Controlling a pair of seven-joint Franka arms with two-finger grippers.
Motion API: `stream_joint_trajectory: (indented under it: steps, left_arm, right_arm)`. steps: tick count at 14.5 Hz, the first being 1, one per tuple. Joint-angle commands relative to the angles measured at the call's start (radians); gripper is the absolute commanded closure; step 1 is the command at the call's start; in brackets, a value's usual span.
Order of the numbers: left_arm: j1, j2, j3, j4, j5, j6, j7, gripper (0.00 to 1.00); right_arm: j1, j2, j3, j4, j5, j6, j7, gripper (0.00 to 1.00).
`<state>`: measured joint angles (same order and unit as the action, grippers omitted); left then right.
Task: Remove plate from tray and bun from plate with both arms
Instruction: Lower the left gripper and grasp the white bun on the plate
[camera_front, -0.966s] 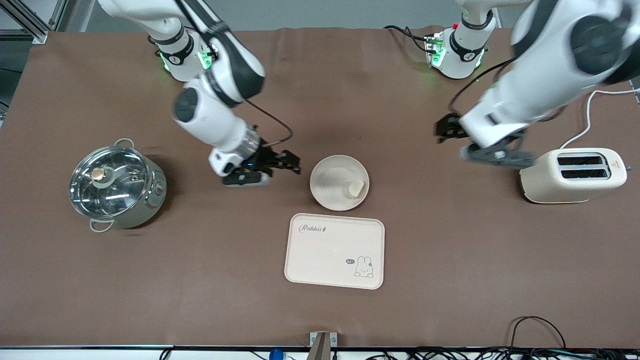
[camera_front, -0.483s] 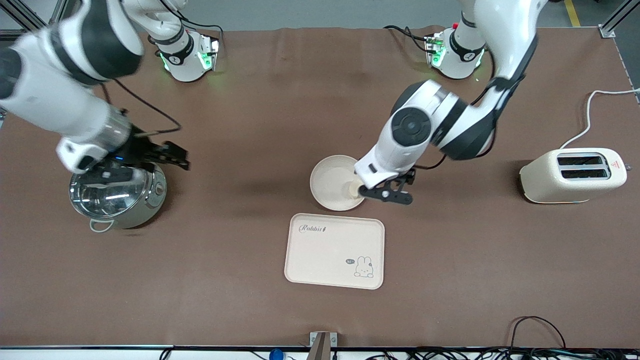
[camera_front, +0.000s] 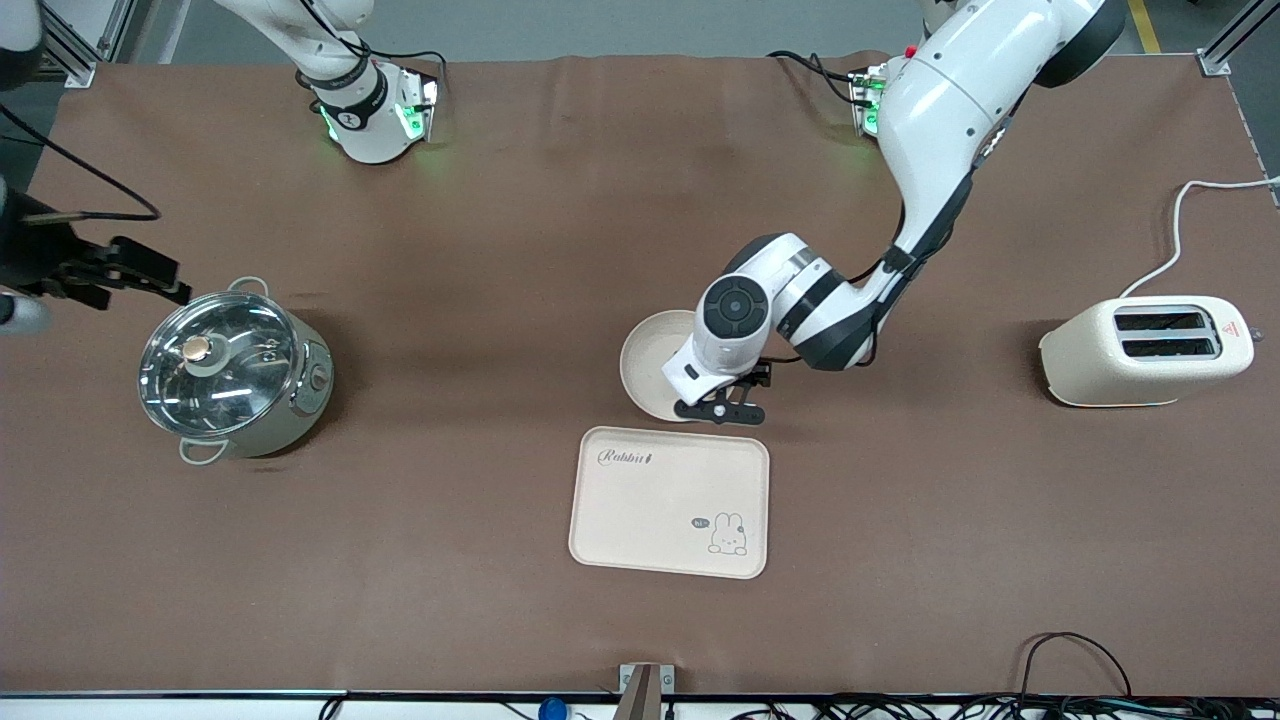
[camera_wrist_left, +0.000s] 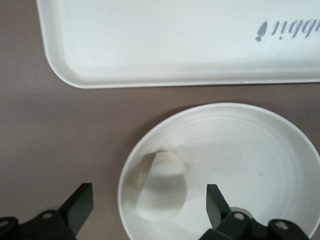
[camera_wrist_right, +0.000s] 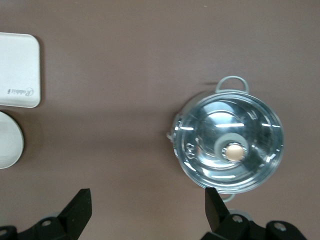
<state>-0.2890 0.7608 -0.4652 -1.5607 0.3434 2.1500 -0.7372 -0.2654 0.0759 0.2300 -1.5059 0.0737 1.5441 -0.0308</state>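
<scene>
The round cream plate (camera_front: 650, 365) lies on the table, just farther from the front camera than the rabbit tray (camera_front: 670, 500). The left arm's wrist hides the bun in the front view. In the left wrist view the pale bun (camera_wrist_left: 162, 185) lies in the plate (camera_wrist_left: 250, 160) close to its rim. My left gripper (camera_front: 722, 408) is open low over that rim, its jaws wide on either side of the bun (camera_wrist_left: 148, 187), not touching it. My right gripper (camera_front: 140, 280) is open and empty in the air beside the steel pot (camera_front: 232, 372), shown also in its wrist view (camera_wrist_right: 147, 192).
The lidded steel pot (camera_wrist_right: 230, 150) stands at the right arm's end. A cream toaster (camera_front: 1145, 350) with a white cable stands at the left arm's end. The tray (camera_wrist_left: 175, 40) lies close to the plate. Cables run along the table's front edge.
My left arm has swung from beside the toaster to the plate and come down over the bun. My right arm has drawn away from the plate to beside the pot.
</scene>
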Motion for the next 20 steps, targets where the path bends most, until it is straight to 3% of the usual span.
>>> stream_joint_trajectory:
  steps: [1, 4, 7, 8, 9, 12, 14, 17, 20]
  left_arm:
    - [-0.019, -0.001, 0.000, -0.024, 0.023, 0.048, -0.062, 0.01]
    - [-0.024, -0.001, 0.000, -0.058, 0.023, 0.089, -0.083, 0.04]
    - [-0.025, -0.001, 0.002, -0.064, 0.038, 0.097, -0.085, 0.14]
    - [-0.025, -0.001, 0.003, -0.074, 0.040, 0.105, -0.087, 0.24]
    - [-0.024, -0.001, 0.003, -0.084, 0.045, 0.120, -0.087, 0.39]
    - [-0.013, -0.004, 0.003, -0.101, 0.045, 0.146, -0.126, 0.82]
    - [-0.013, -0.006, 0.003, -0.101, 0.045, 0.146, -0.134, 1.00]
    - [0.002, -0.049, 0.002, -0.087, 0.045, 0.116, -0.107, 1.00]
    - [0.088, -0.106, -0.021, 0.002, -0.006, -0.089, 0.074, 1.00]
  right_arm:
    - [-0.015, -0.036, 0.023, 0.006, -0.023, -0.025, -0.001, 0.00]
    - [-0.014, -0.070, -0.006, 0.003, -0.038, -0.064, 0.000, 0.00]
    - [0.113, -0.099, -0.150, 0.000, -0.080, -0.088, 0.000, 0.00]
    - [0.171, -0.100, -0.209, 0.001, -0.086, -0.088, -0.001, 0.00]
    - [0.193, -0.099, -0.230, 0.001, -0.089, -0.088, -0.001, 0.00]
    - [0.195, -0.093, -0.230, -0.002, -0.087, -0.082, -0.003, 0.00]
    - [0.195, -0.093, -0.230, -0.005, -0.084, -0.091, -0.001, 0.00]
    - [0.198, -0.097, -0.225, -0.004, -0.084, -0.137, 0.002, 0.00]
    - [0.196, -0.096, -0.227, -0.002, -0.084, -0.133, 0.002, 0.00]
